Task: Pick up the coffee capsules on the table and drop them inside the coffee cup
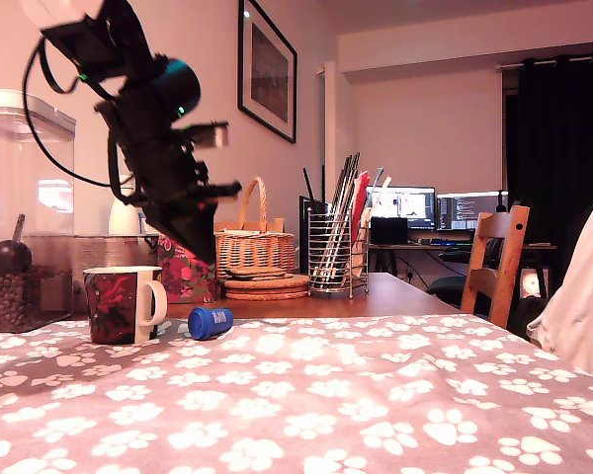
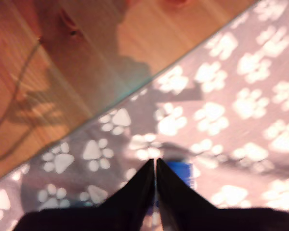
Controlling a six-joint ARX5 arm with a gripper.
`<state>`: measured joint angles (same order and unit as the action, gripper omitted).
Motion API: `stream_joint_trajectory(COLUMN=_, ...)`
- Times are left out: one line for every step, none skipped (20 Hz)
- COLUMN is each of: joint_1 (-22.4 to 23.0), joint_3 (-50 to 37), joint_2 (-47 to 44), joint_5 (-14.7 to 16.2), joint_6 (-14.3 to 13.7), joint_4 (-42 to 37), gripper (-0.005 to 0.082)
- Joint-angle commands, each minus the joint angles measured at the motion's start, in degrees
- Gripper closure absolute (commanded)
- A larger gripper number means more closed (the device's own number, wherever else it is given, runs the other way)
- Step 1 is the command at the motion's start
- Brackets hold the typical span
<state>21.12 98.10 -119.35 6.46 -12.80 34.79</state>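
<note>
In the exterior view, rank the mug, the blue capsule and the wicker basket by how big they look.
1. Wicker basket, though it sits farther back, so it is likely bigger than it looks.
2. Floral mug, only slightly smaller in the picture.
3. Blue capsule, clearly smallest.

wooden table [image 1: 395, 294] under a paw-print cloth [image 1: 326, 395] — on it the mug [image 1: 119, 304], a blue capsule [image 1: 210, 322].

We saw the blue capsule [image 1: 210, 322] lying on its side on the paw-print cloth [image 1: 356, 395], just beside the mug [image 1: 119, 305], with the gripper [image 1: 204, 249] hanging above them.
</note>
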Motion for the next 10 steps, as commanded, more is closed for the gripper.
stream_joint_trajectory(joint_1=0.44, joint_3=1.36, joint_2=-3.37, joint_5=-0.42, joint_6=-1.49, joint_4=0.5, gripper=0.0791)
stream_joint_trajectory(joint_1=0.5, joint_3=2.23, joint_2=-4.28, joint_5=-0.59, joint_6=-2.45, joint_4=1.11, gripper=0.0791)
stream_joint_trajectory(joint_1=0.68, joint_3=2.8, joint_2=-4.96, joint_5=-1.07, joint_6=-2.45, joint_4=1.27, gripper=0.0791)
stream_joint_trajectory(joint_1=0.74, joint_3=3.04, joint_2=-5.53, joint_5=-1.31, joint_6=-3.43, joint_4=1.22, gripper=0.0791)
stream_joint_trajectory(joint_1=0.74, joint_3=3.26, joint_2=-5.97, joint_5=-1.55, joint_6=-4.15, joint_4=1.31, gripper=0.0791)
stream_joint_trajectory(joint_1=0.79, joint_3=3.26, joint_2=-6.14, joint_5=-1.64, joint_6=-4.24, joint_4=1.42, gripper=0.0791)
stream_joint_trajectory(joint_1=0.81, joint_3=3.28, joint_2=-6.71, joint_5=-1.64, joint_6=-4.35, joint_4=1.44, gripper=0.0791)
stream_joint_trajectory(joint_1=0.81, joint_3=3.28, joint_2=-6.97, joint_5=-1.7, joint_6=-4.81, joint_4=1.92, gripper=0.0791)
stream_joint_trajectory(joint_1=0.81, joint_3=3.28, joint_2=-7.43, joint_5=-1.77, joint_6=-5.18, joint_4=2.34, gripper=0.0791)
stream_joint_trajectory(joint_1=0.81, joint_3=3.28, joint_2=-7.78, joint_5=-1.79, joint_6=-5.25, joint_4=2.56, gripper=0.0791)
